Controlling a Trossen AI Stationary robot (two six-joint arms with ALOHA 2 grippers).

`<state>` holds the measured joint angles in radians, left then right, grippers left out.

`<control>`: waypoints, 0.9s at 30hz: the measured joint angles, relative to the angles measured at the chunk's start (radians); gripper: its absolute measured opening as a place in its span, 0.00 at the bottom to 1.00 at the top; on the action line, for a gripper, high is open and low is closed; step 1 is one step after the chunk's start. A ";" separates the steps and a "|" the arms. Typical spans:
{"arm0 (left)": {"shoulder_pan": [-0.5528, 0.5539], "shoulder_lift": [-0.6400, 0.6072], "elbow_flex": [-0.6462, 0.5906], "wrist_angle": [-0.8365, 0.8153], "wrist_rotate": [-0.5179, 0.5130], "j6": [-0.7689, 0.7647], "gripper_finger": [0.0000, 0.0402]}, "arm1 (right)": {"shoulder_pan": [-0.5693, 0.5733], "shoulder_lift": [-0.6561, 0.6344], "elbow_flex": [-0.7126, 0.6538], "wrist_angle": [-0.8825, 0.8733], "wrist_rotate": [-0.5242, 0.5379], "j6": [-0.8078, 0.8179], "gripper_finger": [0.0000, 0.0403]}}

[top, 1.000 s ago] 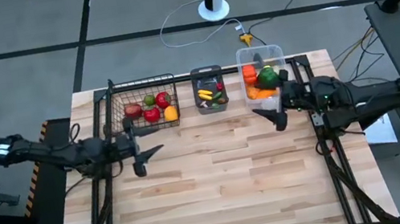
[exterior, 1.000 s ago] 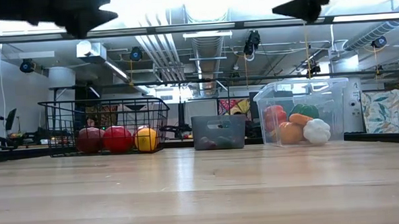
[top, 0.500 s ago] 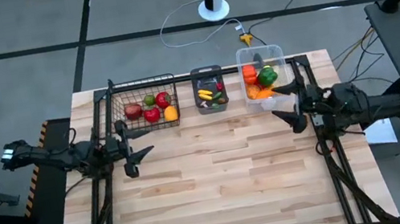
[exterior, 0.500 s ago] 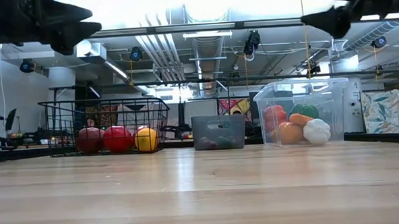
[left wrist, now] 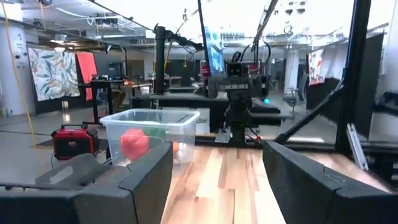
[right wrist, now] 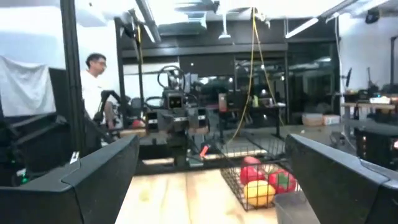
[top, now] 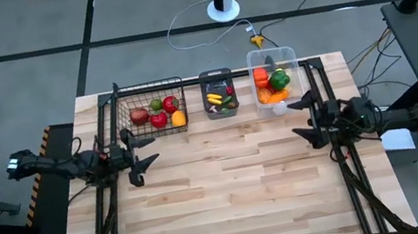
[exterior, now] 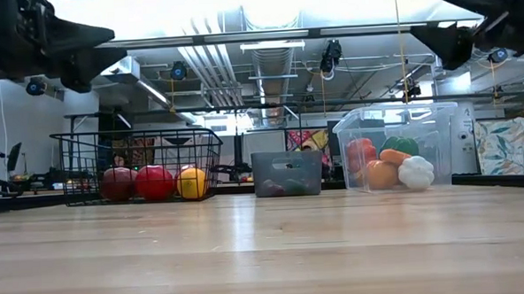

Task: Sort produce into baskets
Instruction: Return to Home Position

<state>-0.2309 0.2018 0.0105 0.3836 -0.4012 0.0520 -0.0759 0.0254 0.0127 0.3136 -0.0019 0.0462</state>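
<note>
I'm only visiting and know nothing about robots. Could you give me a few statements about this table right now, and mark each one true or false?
1. The grey bin stands between the wire basket and the clear tub. True.
2. The left end effector grips a red fruit. False: it is open and holds nothing.
3. The white vegetable lies in the wire basket. False: it lies in the clear tub.
4. The right end effector is open. True.
</note>
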 joint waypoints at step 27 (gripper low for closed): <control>0.002 0.054 0.009 -0.118 -0.296 -0.096 0.58 | 0.006 0.010 -0.001 -0.025 -0.032 0.033 0.98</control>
<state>-0.2287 0.2563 0.0196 0.2657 -0.6969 -0.0437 -0.0700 0.0357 0.0116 0.2886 -0.0334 0.0792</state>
